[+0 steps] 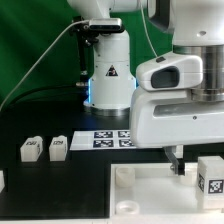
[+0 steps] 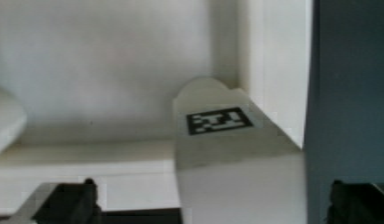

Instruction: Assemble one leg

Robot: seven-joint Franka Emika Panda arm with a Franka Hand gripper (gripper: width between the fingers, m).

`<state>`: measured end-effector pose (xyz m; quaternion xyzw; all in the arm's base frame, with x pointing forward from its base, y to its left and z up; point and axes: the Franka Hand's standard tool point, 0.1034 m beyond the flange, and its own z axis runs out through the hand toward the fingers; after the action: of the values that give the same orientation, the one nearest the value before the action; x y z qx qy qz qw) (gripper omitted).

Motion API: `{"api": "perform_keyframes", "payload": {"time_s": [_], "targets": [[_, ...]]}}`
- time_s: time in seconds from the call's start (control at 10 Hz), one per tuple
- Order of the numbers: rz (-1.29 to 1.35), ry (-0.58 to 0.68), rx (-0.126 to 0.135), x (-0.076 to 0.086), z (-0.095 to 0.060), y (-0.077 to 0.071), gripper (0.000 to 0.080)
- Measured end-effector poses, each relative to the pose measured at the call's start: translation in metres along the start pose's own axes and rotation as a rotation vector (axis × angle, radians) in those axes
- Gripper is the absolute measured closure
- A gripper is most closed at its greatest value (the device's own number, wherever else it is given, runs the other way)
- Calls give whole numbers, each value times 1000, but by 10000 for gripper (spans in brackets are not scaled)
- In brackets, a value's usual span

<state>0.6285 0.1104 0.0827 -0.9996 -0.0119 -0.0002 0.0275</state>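
Observation:
One leg [image 1: 211,176], a white blocky peg with a black-and-white tag, is at the exterior view's right, over the right part of the large white tabletop [image 1: 150,195]. In the wrist view this leg [image 2: 233,150] reaches between my two dark fingertips [image 2: 64,202], with a clear gap on one side and a narrow gap on the other. My gripper [image 1: 195,163] [image 2: 210,205] is open around it and is not closed on it. Two more legs [image 1: 30,150] [image 1: 57,148] lie on the black table at the exterior view's left.
The marker board [image 1: 113,138] lies in front of the robot base [image 1: 108,75]. Part of another white piece [image 1: 2,180] shows at the left edge. The tabletop has a corner hole [image 1: 122,174] near its back-left corner. The green backdrop is behind.

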Motion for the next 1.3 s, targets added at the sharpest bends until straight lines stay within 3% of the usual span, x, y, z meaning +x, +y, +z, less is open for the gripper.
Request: {"api": "perform_keyframes", "payload": {"time_s": [0.1, 0.2, 0.3, 0.4, 0.7, 0.9, 1.1, 1.3], "targets": [[26, 1, 0, 0, 0, 0, 240], [26, 1, -1, 0, 0, 0, 387], [48, 1, 1, 0, 1, 0, 387], [203, 0, 8, 0, 1, -2, 508], [480, -2, 8, -1, 1, -2, 508], [909, -14, 16, -1, 1, -3, 508], [1321, -50, 65, -1, 2, -1, 508], [1549, -66, 75, -1, 2, 0, 506]]}}
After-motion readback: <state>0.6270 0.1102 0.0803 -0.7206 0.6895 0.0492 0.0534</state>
